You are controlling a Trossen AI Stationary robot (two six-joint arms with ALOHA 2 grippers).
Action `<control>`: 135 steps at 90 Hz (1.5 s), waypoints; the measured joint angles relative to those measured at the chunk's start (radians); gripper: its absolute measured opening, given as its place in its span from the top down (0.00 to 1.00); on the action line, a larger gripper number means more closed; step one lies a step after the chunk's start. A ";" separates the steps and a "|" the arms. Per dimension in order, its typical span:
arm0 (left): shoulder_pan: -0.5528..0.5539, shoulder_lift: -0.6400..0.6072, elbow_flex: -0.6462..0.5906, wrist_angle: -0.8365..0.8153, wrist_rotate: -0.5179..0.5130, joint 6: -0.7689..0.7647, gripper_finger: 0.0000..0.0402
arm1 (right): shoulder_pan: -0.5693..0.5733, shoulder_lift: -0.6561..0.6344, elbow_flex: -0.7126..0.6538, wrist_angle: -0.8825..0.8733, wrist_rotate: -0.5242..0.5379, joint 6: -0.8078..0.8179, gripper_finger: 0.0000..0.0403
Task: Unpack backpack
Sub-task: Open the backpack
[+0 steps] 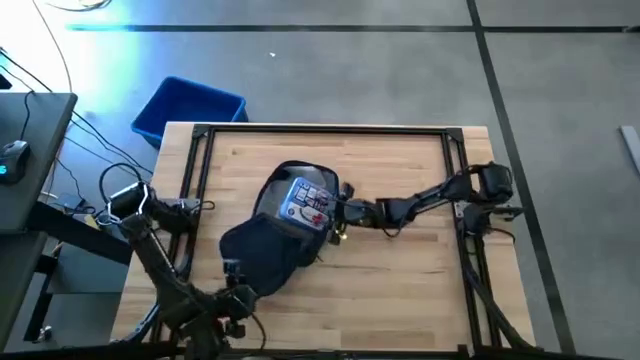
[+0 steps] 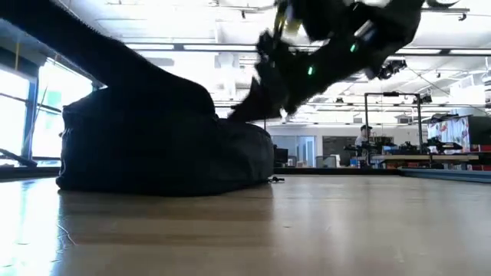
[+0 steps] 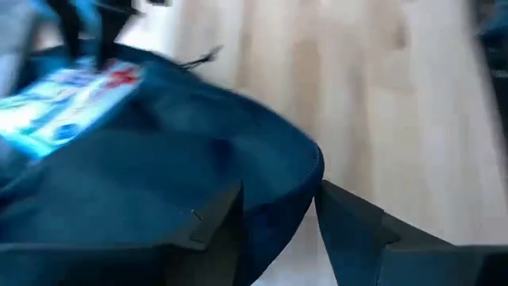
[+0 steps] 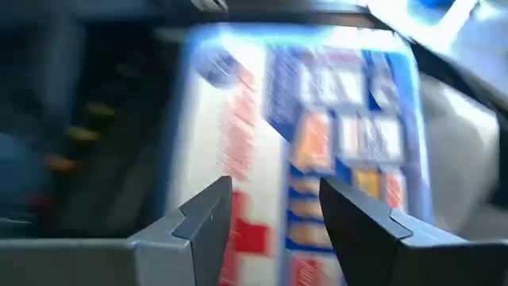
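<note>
Backpack sits mid-table: soft, slumped navy fabric, rounded, mouth open toward the right arm. Flat glossy packet with white, blue and red print lies in the opening. Right gripper is at the mouth, fingers apart and over the packet's printed face, not clamped. Left gripper is at the bag's near edge, fingers apart with a fold of fabric between them. Only the high view shows the rigid blue bin off the table's far-left corner. Low view hides the packet behind the bag's bulk.
</note>
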 joint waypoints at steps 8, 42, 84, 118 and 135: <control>-0.005 0.000 -0.071 -0.100 -0.057 -0.100 0.66 | -0.016 0.013 0.000 -0.028 -0.024 0.024 0.56; 0.092 -0.122 -0.452 -0.387 -0.372 -0.666 0.66 | 0.093 0.015 0.003 -0.109 -0.192 0.021 0.56; 0.227 -0.495 -0.475 -0.332 -0.392 -0.461 0.78 | 0.158 0.019 0.113 -0.171 -0.311 -0.152 0.56; 0.004 -0.430 -0.458 0.277 0.244 -0.177 0.90 | 0.131 0.019 0.114 -0.238 -0.102 -0.061 0.56; -0.070 -0.362 -0.459 0.319 0.392 -0.325 0.82 | 0.128 0.015 0.114 -0.237 -0.095 -0.082 0.56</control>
